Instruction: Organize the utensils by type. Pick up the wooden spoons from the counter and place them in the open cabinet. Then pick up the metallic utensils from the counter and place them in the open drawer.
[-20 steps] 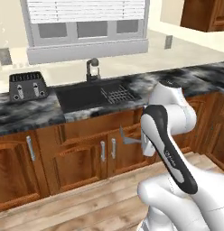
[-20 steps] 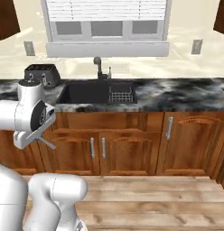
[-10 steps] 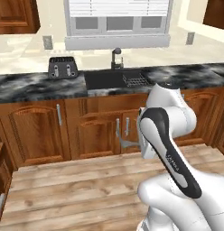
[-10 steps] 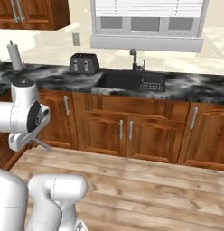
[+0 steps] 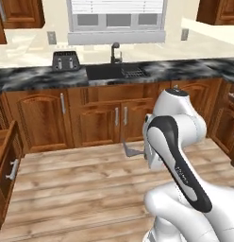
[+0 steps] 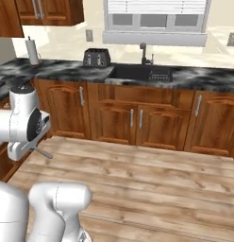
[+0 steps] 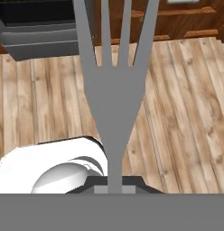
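Grey fork (image 7: pixel 113 94), tines over plank floor (image 7: pixel 186 103)

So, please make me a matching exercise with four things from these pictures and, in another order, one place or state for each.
Things:
1. fork
2. toaster
3. paper roll
4. faucet

Places or states:
A. stands on the counter, to the left of the sink
B. rises behind the sink
C. held in the gripper, tines pointing away from the hand
D. upright at the far left of the counter, in the right base view

Pairs: 1-C, 2-A, 3-D, 4-B
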Controlling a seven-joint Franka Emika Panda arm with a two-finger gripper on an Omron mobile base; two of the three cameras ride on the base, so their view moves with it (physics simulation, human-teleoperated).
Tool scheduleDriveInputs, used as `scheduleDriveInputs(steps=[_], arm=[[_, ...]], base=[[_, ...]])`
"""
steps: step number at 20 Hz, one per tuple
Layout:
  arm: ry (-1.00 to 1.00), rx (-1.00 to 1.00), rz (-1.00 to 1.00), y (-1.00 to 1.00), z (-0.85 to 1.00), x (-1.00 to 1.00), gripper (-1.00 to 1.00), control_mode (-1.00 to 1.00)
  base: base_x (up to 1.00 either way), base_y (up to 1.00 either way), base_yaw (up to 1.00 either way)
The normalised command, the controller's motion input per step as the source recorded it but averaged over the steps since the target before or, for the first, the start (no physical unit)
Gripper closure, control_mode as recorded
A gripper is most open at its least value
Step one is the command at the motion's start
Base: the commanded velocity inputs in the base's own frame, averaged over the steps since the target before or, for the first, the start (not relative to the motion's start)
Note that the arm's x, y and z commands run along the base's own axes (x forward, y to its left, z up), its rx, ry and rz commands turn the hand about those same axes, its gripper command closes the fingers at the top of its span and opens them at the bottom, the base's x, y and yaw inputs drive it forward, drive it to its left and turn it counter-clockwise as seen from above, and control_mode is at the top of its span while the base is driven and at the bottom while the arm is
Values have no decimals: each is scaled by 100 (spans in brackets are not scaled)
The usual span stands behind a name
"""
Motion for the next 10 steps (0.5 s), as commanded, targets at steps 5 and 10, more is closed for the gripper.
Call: scheduleDriveInputs(steps=[5,10], arm=[[0,0,0,0,0,0,100,100],[0,0,0,0,0,0,100,100]], base=[[-76,26,-26],[-53,61,-34]])
